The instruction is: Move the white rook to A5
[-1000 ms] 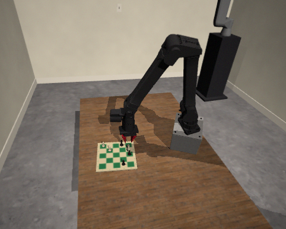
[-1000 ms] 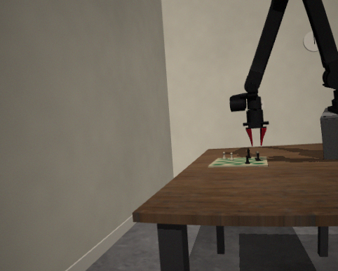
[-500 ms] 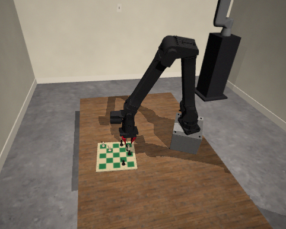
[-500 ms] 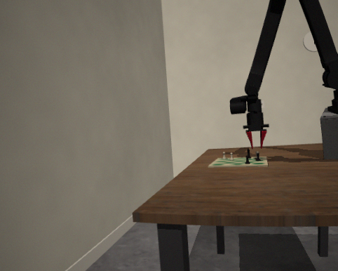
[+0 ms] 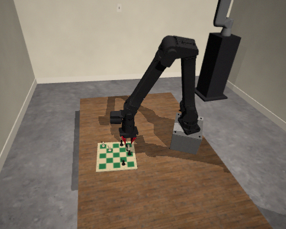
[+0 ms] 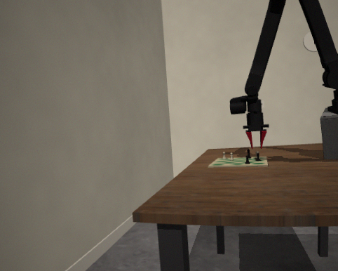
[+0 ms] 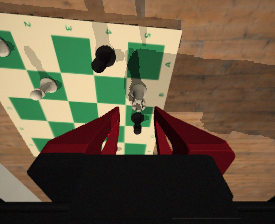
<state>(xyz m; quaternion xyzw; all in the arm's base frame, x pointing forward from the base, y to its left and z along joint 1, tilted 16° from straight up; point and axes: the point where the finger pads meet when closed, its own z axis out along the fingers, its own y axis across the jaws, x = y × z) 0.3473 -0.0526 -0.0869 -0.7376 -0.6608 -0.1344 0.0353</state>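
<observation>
The small green and cream chessboard (image 5: 101, 168) (image 6: 217, 163) (image 7: 83, 112) lies on the wooden table. The white rook (image 5: 127, 147) (image 7: 137, 92) stands upright in column 5, on the square beside the shaded green A5 square (image 7: 147, 61). A black pawn (image 5: 129, 153) (image 7: 137, 120) stands right in front of it in the same column. My gripper (image 5: 127, 140) (image 6: 256, 144) (image 7: 136, 111) has red fingers, open and empty. It hangs just above the tops of these two pieces, at the board's edge nearest the arm's base.
A black piece (image 5: 121, 143) (image 7: 102, 59) stands in column 4 next to the rook. Two white pieces (image 5: 103, 144) (image 5: 109, 148) (image 7: 40, 90) stand at the far side, and another black piece (image 5: 123, 162) near the front. The arm's grey base (image 5: 186, 139) is to the right.
</observation>
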